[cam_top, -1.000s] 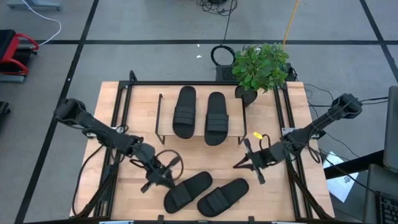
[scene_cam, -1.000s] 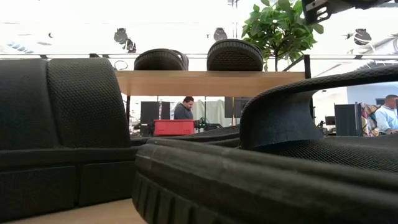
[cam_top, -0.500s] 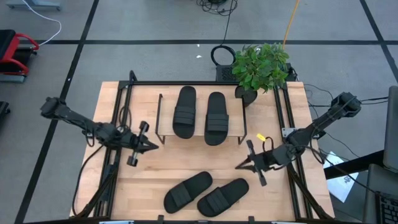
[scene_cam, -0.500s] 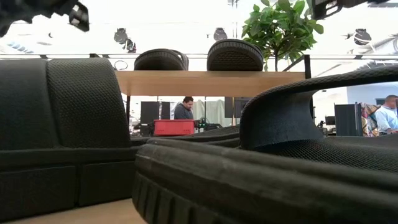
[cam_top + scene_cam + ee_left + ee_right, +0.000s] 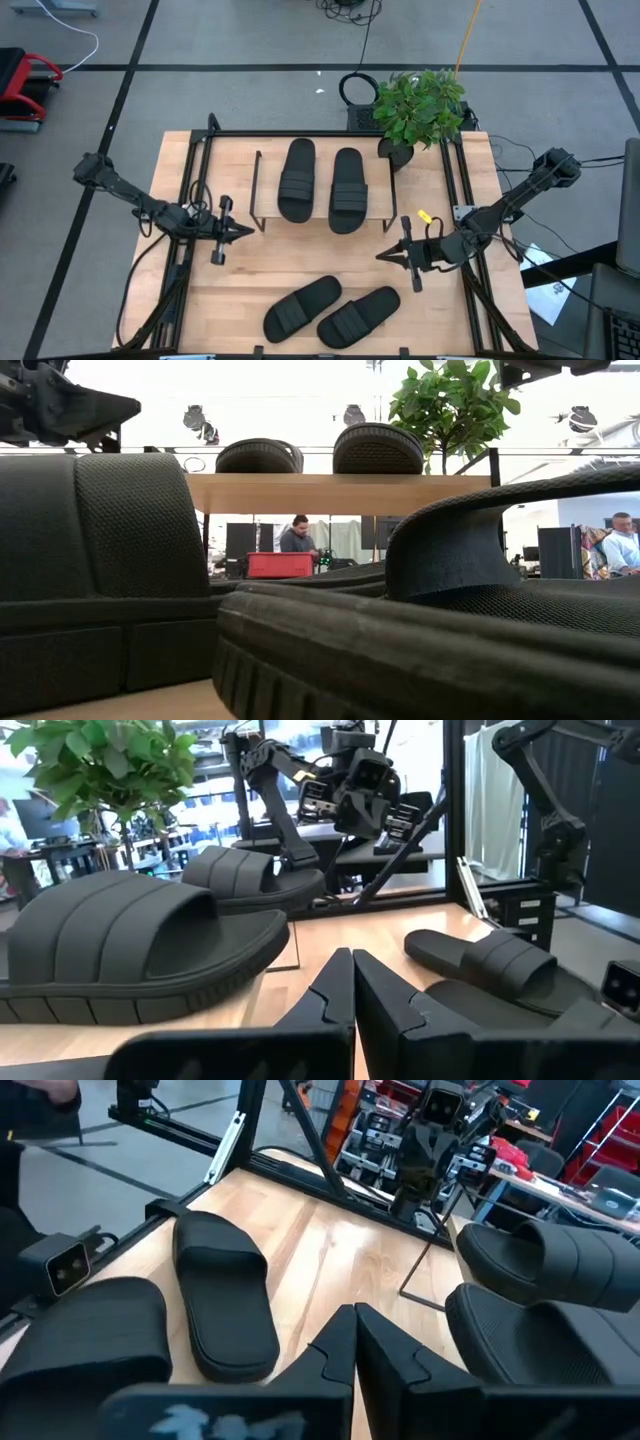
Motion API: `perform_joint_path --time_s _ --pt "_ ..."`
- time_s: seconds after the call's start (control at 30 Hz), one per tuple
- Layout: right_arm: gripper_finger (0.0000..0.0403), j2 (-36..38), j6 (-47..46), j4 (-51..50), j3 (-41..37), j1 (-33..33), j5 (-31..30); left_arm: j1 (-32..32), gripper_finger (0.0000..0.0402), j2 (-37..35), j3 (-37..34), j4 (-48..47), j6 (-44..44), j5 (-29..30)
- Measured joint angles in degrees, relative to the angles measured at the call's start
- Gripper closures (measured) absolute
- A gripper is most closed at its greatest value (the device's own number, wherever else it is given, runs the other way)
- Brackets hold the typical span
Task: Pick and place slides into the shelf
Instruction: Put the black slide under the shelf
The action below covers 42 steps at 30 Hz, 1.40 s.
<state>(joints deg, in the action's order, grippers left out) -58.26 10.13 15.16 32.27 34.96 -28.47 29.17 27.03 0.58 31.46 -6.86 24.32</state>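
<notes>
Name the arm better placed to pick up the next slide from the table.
Right, probably. The right hand hangs shut well above the table, behind and to the right of the nearest loose slide; the left hand, also shut, sits farther from both.

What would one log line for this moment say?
slides on shelf: two | slides on table: two | left tool: shut, empty | right tool: shut, empty

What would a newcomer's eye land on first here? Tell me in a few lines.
Probably the two slides on the shelf, the left one beside the right one, at the table's middle. Next, the other pair lying angled on the table's near edge, one slide beside the other. A leafy potted plant stands at the far right corner, while the left claw and right claw flank the shelf, both shut and empty.
</notes>
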Motion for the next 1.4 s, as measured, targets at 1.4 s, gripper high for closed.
perform_joint_path --time_s 1.4 --pt "0.0403 24.05 5.9 24.7 -29.22 8.66 -5.99 0.11 0.0387 -0.22 0.04 -1.99 -9.74 8.84"
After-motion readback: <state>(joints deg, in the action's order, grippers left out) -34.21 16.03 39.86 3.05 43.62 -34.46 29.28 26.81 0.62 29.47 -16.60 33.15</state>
